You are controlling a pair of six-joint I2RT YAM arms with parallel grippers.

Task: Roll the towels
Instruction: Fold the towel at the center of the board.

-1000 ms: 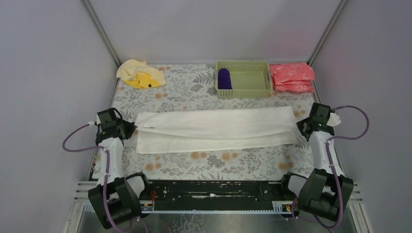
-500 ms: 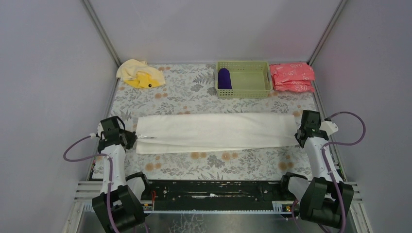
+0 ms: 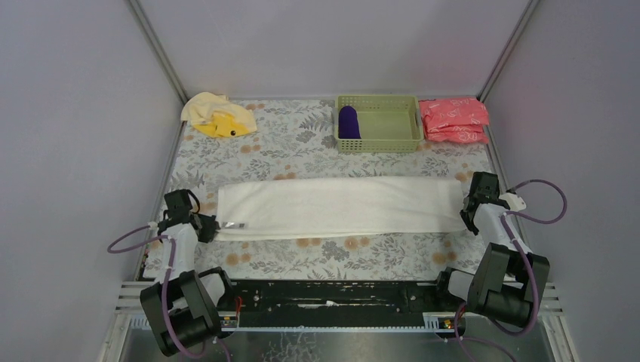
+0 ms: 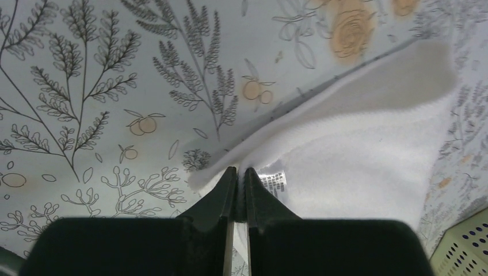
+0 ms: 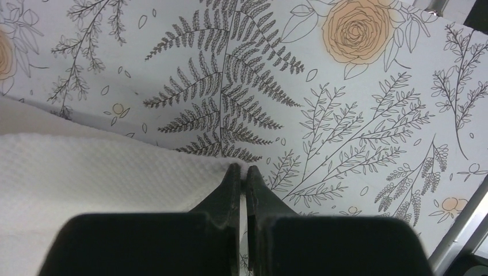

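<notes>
On the floral table cloth (image 3: 332,260) the white towel (image 3: 340,207) is lying folded in a long strip mid-table, left arm (image 3: 175,253) and right arm (image 3: 504,237) crouching low at its ends, left gripper (image 4: 240,172) clamping tight on the tagged left corner, right gripper (image 5: 240,170) clamping tight on the right corner.

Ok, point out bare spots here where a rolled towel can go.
Free: between the yellow towel and the basket; the band between that back row and the white towel; the near strip between the white towel and the base rail. Crowded: basket beside packets at back right, and both towel ends, pinched by the left gripper and right gripper.
</notes>
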